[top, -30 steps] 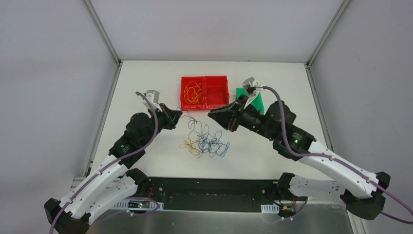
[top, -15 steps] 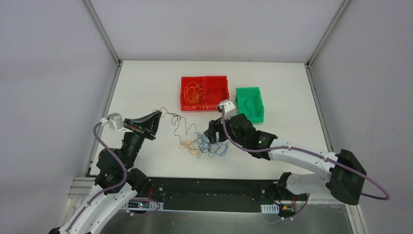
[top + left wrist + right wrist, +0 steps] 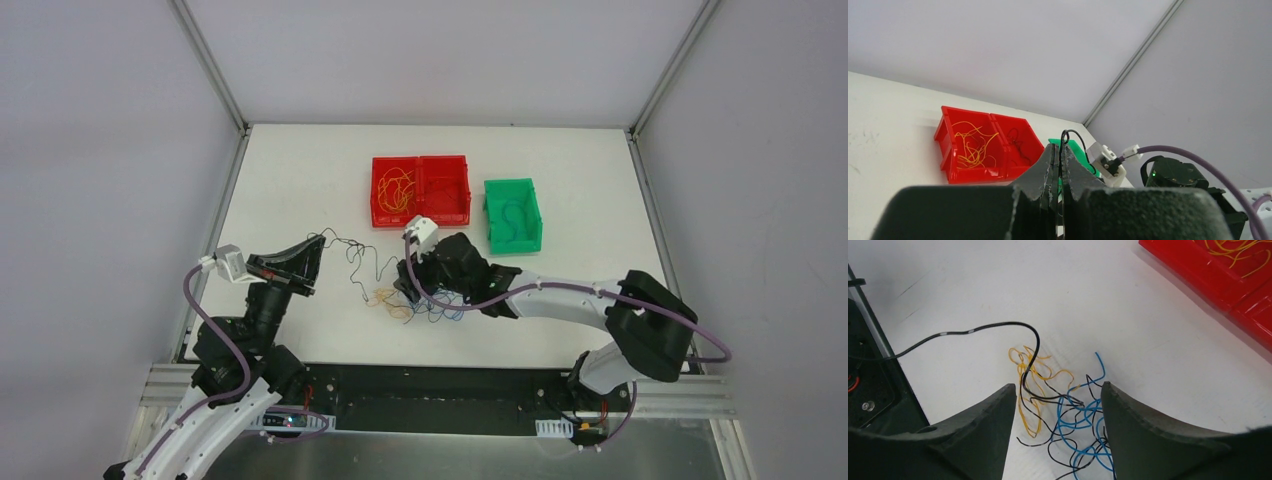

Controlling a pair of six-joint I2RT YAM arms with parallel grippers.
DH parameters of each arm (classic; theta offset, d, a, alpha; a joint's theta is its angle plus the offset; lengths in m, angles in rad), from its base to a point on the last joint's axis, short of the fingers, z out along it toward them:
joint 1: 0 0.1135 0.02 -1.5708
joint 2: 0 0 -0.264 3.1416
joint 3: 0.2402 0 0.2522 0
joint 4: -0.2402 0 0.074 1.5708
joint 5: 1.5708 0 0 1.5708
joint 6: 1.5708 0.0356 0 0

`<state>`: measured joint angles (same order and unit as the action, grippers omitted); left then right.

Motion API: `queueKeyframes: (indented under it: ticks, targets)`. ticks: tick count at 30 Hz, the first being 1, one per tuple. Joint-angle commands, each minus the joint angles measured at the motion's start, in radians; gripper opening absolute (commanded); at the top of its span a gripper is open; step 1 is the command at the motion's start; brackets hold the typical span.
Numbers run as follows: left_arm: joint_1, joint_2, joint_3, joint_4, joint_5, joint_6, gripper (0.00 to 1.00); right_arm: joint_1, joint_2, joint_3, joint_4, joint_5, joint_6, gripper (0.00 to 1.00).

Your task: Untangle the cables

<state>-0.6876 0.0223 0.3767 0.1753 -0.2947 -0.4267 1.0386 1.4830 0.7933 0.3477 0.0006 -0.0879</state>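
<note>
Risks dragging the tangle of hair-thin yellow-orange, blue and dark wires [image 3: 425, 300], on the tabletop [image 3: 290, 170] just in front of the red two-compartment plastic bin [image 3: 440, 218], sideways by tugging the black wire [image 3: 993, 326] clenched in the left jaws before pinning that tangle under the released right jaws.

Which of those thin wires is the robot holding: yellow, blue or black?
The black wire: it alone is lifted, pinched in the shut left gripper. The yellow wire and the blue wire lie loose, ungripped.
</note>
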Motion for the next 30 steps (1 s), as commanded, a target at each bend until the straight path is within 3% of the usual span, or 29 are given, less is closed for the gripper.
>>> queueKeyframes:
  ticks: [1, 2, 3, 4, 9, 14, 19, 22, 26, 30]
  targets:
    - [-0.007, 0.004, 0.013, 0.031, -0.004, 0.021, 0.00, 0.006, 0.067, 0.095, 0.061, -0.010, -0.054, 0.54]
    - [-0.008, 0.002, 0.012, 0.032, -0.007, 0.024, 0.00, 0.005, 0.072, 0.099, 0.072, -0.009, -0.054, 0.37]
    - [-0.008, 0.002, 0.010, 0.032, -0.011, 0.026, 0.00, 0.007, 0.070, 0.100, 0.077, -0.008, -0.048, 0.15]
    - [-0.008, 0.002, 0.009, 0.031, -0.017, 0.027, 0.00, 0.009, 0.053, 0.100, 0.078, -0.009, -0.037, 0.00]
    - [-0.009, 0.041, 0.004, 0.011, -0.097, 0.014, 0.00, 0.018, -0.175, 0.108, -0.028, -0.021, 0.108, 0.00]
    - [-0.009, 0.157, 0.010, 0.034, -0.102, 0.009, 0.00, 0.023, -0.334, 0.312, -0.319, -0.009, 0.184, 0.00]
    - [-0.009, 0.266, 0.035, 0.051, -0.055, 0.020, 0.00, 0.021, -0.327, 0.612, -0.651, 0.086, 0.167, 0.00]
    - [-0.009, 0.306, 0.039, 0.067, -0.021, 0.025, 0.00, 0.022, -0.326, 0.629, -0.686, 0.150, 0.186, 0.00]
    - [-0.009, 0.313, 0.042, 0.075, 0.001, 0.029, 0.00, 0.022, -0.259, 0.722, -0.852, 0.185, 0.183, 0.00]
    - [-0.009, 0.300, 0.026, 0.103, 0.024, 0.034, 0.00, 0.022, -0.241, 0.683, -0.865, 0.184, 0.197, 0.00]
